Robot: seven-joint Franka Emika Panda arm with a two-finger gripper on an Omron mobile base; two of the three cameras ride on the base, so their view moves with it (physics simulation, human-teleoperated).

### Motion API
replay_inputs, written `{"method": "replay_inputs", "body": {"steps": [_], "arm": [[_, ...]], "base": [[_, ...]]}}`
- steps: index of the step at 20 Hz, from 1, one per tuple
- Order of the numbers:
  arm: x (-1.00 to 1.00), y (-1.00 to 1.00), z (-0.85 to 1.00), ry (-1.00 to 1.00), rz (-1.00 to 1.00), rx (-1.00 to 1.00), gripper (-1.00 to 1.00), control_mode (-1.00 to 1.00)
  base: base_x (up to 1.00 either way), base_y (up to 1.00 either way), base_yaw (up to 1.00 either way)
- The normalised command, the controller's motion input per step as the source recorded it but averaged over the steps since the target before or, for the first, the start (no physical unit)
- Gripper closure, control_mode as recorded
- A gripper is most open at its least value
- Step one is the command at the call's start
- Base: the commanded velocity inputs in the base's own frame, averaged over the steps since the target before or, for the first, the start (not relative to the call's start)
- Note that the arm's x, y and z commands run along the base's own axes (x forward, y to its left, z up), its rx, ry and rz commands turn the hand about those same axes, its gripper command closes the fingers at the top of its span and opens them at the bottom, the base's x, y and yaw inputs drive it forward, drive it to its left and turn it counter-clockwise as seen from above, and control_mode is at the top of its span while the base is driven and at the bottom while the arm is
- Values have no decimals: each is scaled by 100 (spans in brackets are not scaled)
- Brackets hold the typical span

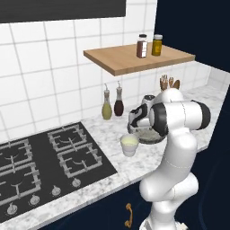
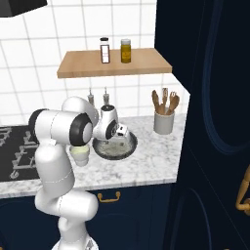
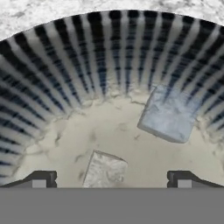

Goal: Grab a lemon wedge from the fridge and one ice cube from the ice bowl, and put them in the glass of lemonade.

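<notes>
Gripper [image 3: 111, 177]: jaws spread wide, holding nothing, poised low inside the ice bowl [image 3: 52, 70] so a cube can pass between the tips.
Near ice cube [image 3: 104, 169]: pale, frosted block lying between the fingertips [image 3: 41, 178], likely the pick.
Far ice cube [image 3: 168, 114]: bluish, against the ribbed wall.
Bowl: round, dark-striped sides, pale floor.
Glass of lemonade [image 1: 129, 144]: off-white tumbler beside the bowl on the marbled table [image 1: 130, 170], close for the drop.

Flat, even rendered light with soft shadows and no glare. The white speckled marble worktop [image 1: 148, 159] looks bright; the dark navy cabinets [image 2: 215, 146] are dim. Slightly soft, low-resolution edges.
</notes>
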Motion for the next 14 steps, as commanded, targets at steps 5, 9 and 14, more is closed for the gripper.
{"method": "replay_inputs", "body": {"steps": [5,9,14], "arm": [[1,0,-32,0,0,0,-100,-100],[0,0,-16,0,0,0,-100,-100],[0,0,0,0,0,0,-100,-100]], "base": [[0,0,0],[0,0,0],[0,0,0]]}}
